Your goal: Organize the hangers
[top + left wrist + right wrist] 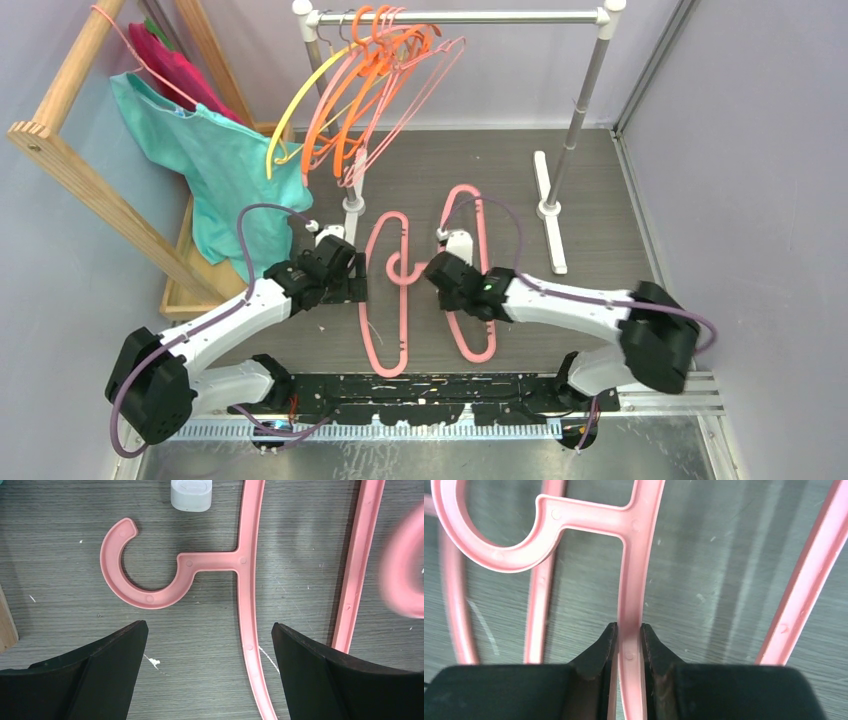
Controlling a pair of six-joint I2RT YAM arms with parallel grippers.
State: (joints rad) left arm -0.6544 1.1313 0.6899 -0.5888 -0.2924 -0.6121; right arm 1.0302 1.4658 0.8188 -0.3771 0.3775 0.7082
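One pink hanger lies on the table and another is held above it. My left gripper (350, 285) is open, low over the left hanger (405, 320); in the left wrist view (210, 630) that hanger's bar (248, 595) runs between the fingers, close to the right one, with its hook (150, 597) ahead. My right gripper (437, 270) is shut on the right hanger (462, 190); in the right wrist view (629, 630) both pads clamp its bar (634, 570) just below the hook. Several orange and pink hangers (370, 80) and one yellow hanger (300, 95) hang on the rack rail (470, 17).
A wooden frame (90, 180) at the left carries a pink hanger draped with teal and magenta garments (220, 160). The rack's white feet (548, 210) stand on the table; one foot's end (191, 495) is just ahead of my left gripper. Walls close both sides.
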